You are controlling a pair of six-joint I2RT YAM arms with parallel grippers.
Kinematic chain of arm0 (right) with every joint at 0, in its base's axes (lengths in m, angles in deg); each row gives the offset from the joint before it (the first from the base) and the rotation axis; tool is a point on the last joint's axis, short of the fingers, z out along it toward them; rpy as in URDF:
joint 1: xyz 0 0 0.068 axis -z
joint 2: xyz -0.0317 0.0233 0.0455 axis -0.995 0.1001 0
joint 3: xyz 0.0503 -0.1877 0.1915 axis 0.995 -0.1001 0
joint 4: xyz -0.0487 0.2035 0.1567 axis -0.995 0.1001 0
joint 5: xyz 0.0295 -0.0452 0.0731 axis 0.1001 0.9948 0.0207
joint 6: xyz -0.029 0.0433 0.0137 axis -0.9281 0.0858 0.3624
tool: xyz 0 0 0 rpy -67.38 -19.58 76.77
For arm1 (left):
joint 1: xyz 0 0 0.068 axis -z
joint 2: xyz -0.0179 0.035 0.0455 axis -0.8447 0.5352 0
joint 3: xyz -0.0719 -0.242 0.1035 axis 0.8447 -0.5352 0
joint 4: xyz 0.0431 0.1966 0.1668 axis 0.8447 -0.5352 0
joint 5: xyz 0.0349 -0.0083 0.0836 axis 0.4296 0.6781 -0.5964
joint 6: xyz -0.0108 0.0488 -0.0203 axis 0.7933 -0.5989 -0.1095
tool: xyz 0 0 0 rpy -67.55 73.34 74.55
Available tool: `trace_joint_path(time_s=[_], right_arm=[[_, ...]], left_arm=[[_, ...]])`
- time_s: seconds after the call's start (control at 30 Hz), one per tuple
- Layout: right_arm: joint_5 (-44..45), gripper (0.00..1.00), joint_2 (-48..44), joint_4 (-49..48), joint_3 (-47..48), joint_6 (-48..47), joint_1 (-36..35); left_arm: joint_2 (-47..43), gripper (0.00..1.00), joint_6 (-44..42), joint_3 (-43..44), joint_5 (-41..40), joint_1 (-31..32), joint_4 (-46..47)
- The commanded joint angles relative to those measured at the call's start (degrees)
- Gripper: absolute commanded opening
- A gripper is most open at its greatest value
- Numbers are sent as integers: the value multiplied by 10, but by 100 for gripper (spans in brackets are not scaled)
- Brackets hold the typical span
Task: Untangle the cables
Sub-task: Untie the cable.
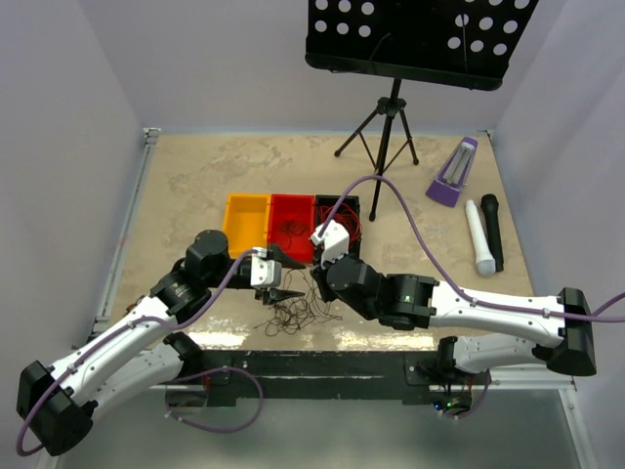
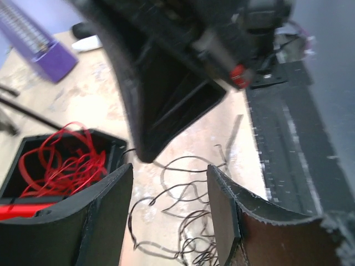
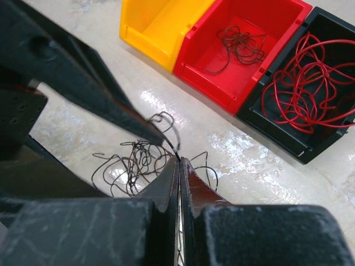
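From where I stand, the nearest thing past the arm bases is the one loose tangle of dark cables [image 3: 133, 163], lying on the surface [image 1: 195, 186] just in front of the bins. I can make out no red strand in it.

Both arms meet over it. The right end effector [image 3: 178, 166] is closed tight, with a dark strand from the tangle pinched at its tip. The left end effector [image 2: 169, 172] is open, its two fingers standing apart over the loops and gripping nothing I can see.

To my eye the step in hand is drawing one dark strand out of the clump. I think the next move calls for the left fingers to close on the strand that the right one holds up. The right would then open and let go of its strand.

Behind that are three bins in a row, touching. The yellow bin [image 3: 161, 27] looks empty, the red bin [image 3: 208, 83] holds one small dark clump [image 3: 238, 44], and the black bin [image 3: 272, 133] holds a heap of red cables [image 3: 305, 83]; I can't count its single strands.

Farthest off are one music stand [image 1: 410, 29], one purple wedge-shaped thing [image 1: 452, 174] and two microphones, one white [image 1: 479, 239] and one black [image 1: 491, 230]
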Motion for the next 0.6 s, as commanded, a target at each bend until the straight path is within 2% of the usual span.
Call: trace_joint_path(time_s=[0.0, 0.13, 0.3, 0.4, 0.57], right_arm=[[-3, 0, -16, -19, 10, -12, -4], [-8, 0, -13, -20, 6, -10, -5], [-11, 0, 1, -22, 7, -12, -6], [-12, 0, 0, -29, 11, -16, -6], [-21, 0, -11, -31, 25, -24, -7]], left_arm=[[-8, 61, 14, -20, -103, 1, 105], [-18, 62, 48, -25, -127, 1, 169], [-29, 63, 102, -13, -20, 1, 174], [-30, 63, 92, -18, 2, 2, 158], [-10, 61, 27, -25, -9, 1, 119]])
